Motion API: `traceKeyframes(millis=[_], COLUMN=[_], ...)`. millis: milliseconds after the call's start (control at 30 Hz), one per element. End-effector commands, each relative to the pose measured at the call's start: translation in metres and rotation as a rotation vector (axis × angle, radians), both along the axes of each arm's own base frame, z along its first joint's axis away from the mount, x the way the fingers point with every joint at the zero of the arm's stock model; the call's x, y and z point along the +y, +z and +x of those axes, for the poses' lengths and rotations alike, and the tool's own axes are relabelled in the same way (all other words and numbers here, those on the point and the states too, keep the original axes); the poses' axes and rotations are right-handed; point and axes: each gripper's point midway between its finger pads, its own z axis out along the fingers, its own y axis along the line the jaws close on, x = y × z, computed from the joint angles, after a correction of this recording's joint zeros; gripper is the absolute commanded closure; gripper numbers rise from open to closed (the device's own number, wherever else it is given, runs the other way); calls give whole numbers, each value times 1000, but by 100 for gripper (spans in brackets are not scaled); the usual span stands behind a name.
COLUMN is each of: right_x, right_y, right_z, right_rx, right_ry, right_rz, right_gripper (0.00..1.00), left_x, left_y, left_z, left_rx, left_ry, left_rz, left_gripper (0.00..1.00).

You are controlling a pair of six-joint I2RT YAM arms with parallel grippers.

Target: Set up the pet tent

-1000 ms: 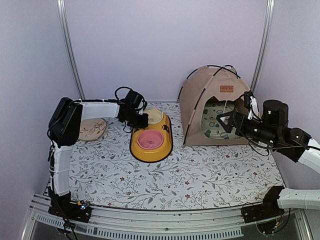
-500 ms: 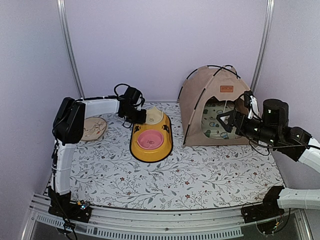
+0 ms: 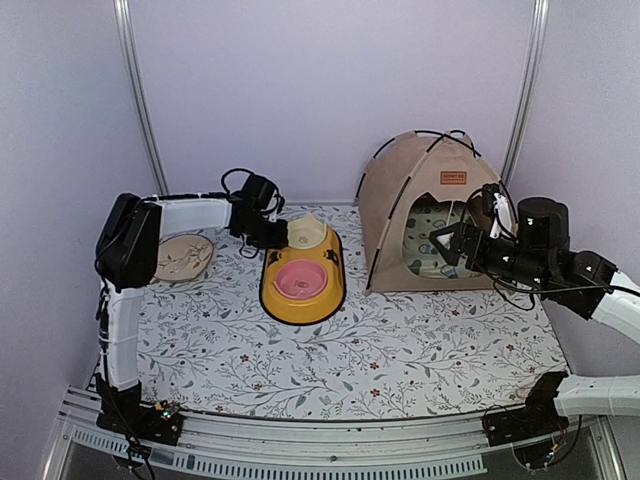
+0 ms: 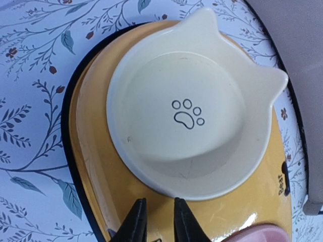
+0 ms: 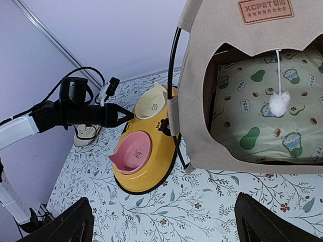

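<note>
Top view: the pet tent (image 3: 425, 205) stands erect in the upper right of the frame, at the back right of the desk (image 3: 350, 350). Thin black poles (image 3: 440, 135) cross over its peak. A brown label patch (image 3: 452, 178) sits above the doorway. You see the doorway facing the frame's lower right, toward the right arm.

Right wrist view: inside the tent lies a cream mat with green prints (image 5: 262, 118). A white pom-pom (image 5: 277, 104) hangs on a string in the opening.

Right claw (image 3: 447, 243): spread wide and holding nothing. In its own view the fingers (image 5: 65, 227) sit at the two lower corners of the frame. It hovers in front of the doorway, apart from the fabric.

The yellow double-bowl feeder (image 3: 318, 305) lies left of the tent, centre of the top view. Its right edge is just beside the tent's front left corner; you cannot tell whether they touch. It carries a cream cat-eared bowl (image 4: 186, 111) with a paw print, and a pink bowl (image 3: 299, 280) below that in the frame.

Left claw (image 4: 156, 224): fingers part open with a small gap between them, pinching nothing. The tips are over the yellow rim, just beside the cream bowl's edge. You cannot tell whether they make contact.

A flat tan item (image 3: 183, 257) lies at centre left of the top view, partly behind the left arm.
</note>
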Motion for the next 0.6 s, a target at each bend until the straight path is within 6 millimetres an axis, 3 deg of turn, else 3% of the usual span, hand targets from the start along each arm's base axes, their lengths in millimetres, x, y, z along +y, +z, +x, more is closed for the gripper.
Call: traceKeyframes(millis=[0, 167, 333, 433, 567], right_x=[-6, -24, -43, -57, -88], right_y=[10, 2, -7, -8, -25], right_z=[9, 19, 25, 26, 34], right_rx=[-28, -47, -141, -252, -343], right_ry=[-56, -160, -246, -303, -382], right_rz=[-7, -60, -114, -100, -145], right_gripper=[1, 1, 0, 1, 1], left_x=[-2, 18, 47, 63, 88], left_y=[70, 125, 155, 161, 163], left_z=[-10, -38, -76, -96, -119], left_rx=[-140, -266, -371, -402, -436], left_ry=[-13, 0, 26, 40, 87], left_rz=[-83, -131, -172, -178, -178], left_gripper=[76, 70, 49, 35, 14])
